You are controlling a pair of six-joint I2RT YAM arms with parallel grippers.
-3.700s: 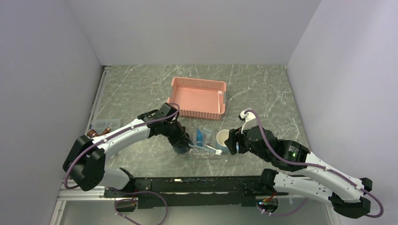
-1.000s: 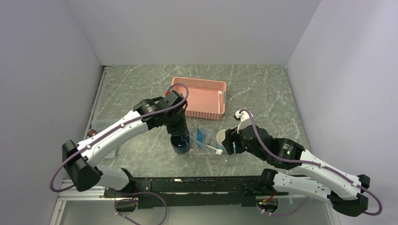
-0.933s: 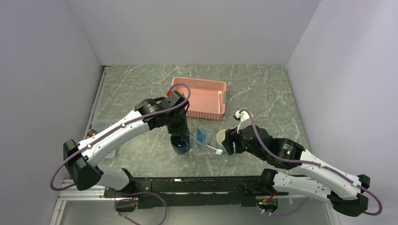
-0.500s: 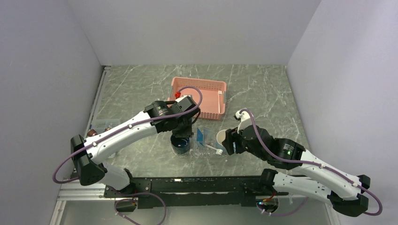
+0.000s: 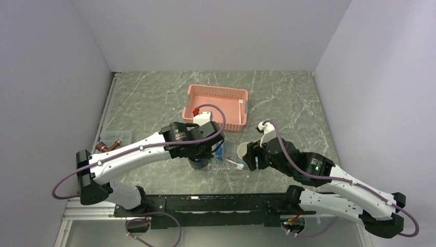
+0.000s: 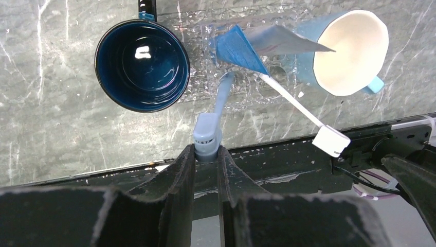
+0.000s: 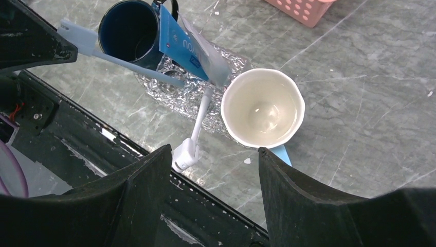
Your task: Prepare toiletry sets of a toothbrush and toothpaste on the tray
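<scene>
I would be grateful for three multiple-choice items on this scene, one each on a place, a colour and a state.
1. The toothpaste lies: A) out of every view; B) between the dark blue mug and the light blue mug; C) inside the dark blue mug.
2. The basket is: A) green; B) black; C) pink.
3. The left gripper is: A) shut on a toothbrush; B) open, holding nothing; C) shut on the toothpaste.
Answers: 1 B, the left wrist view shows it between both mugs; 2 C, its walls are pink in the top view; 3 A, it pinches the brush's end.
</scene>
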